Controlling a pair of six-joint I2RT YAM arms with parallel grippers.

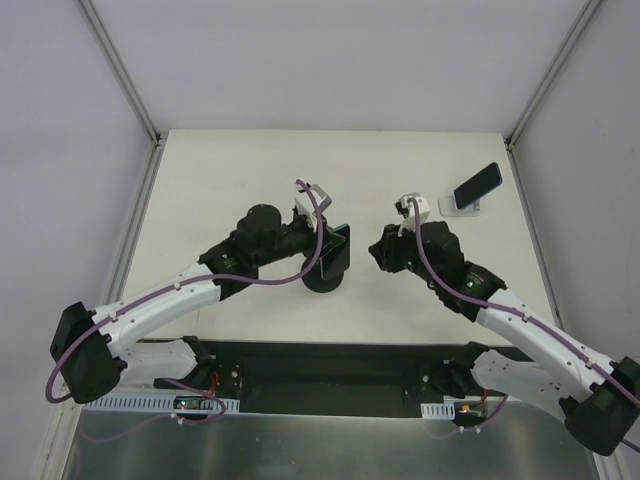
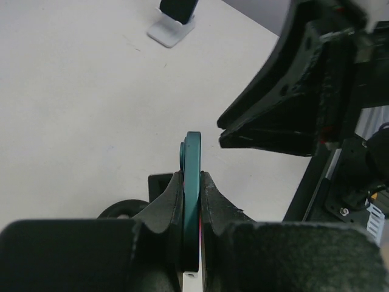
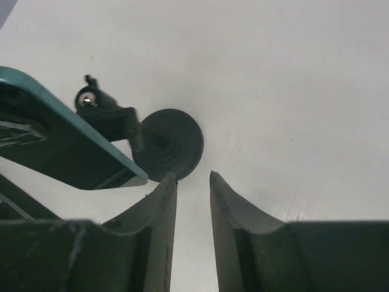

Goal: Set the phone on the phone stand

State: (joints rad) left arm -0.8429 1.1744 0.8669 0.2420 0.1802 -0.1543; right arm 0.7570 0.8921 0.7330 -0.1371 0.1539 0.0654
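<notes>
A slim black phone leans on the small silver-white phone stand at the back right. Both also show at the top of the left wrist view, the phone on the stand. My left gripper is shut on a second slim phone with a teal edge, held edge-up over the table's middle. My right gripper is open and empty, its tips just right of the teal-edged phone.
A black round-based pole stand with a clamp top stands under and just behind the held phone. White walls with metal posts enclose the table on the left, back and right.
</notes>
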